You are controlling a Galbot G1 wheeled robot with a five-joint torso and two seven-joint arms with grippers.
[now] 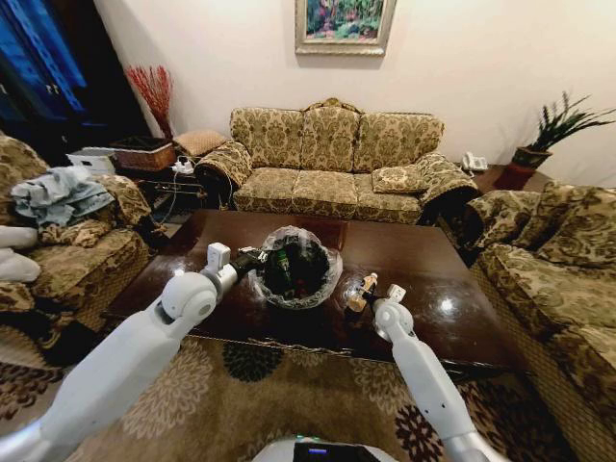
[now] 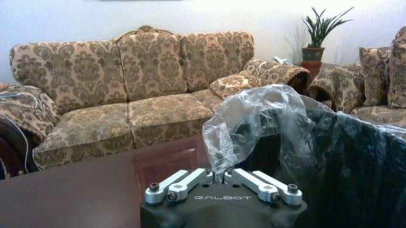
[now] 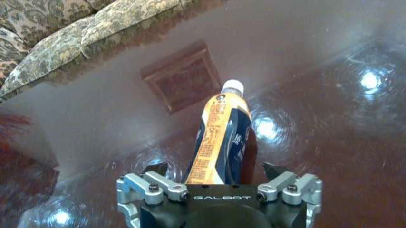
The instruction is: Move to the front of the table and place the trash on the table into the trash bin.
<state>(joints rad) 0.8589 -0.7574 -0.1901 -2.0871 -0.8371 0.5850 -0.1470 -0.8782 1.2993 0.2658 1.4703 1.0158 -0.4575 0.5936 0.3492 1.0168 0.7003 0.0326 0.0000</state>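
Trash mostly binned, I'd judge: a green bottle (image 1: pixel 285 269) sits inside the trash bin (image 1: pixel 329 276), and one tan bottle (image 3: pixel 219 142) is left, between the open right gripper (image 3: pixel 219 190) fingers, on the table (image 1: pixel 462 289) just right of the bin. Left gripper (image 2: pixel 223 183) fingers together, pinching the bin's plastic liner (image 2: pixel 254 118) at the left rim.

We see a warm, fairly bright room lit from above: round lamp glare dots the glossy worktop (image 3: pixel 317 71), strongest in the right wrist view. The wall (image 1: pixel 462 58) behind the sofa (image 1: pixel 327 159) is washed pale. The head view bows at its edges, stretching the armchairs. The left wrist view is soft and hazy, the plastic liner (image 2: pixel 254 118) catching white highlights.
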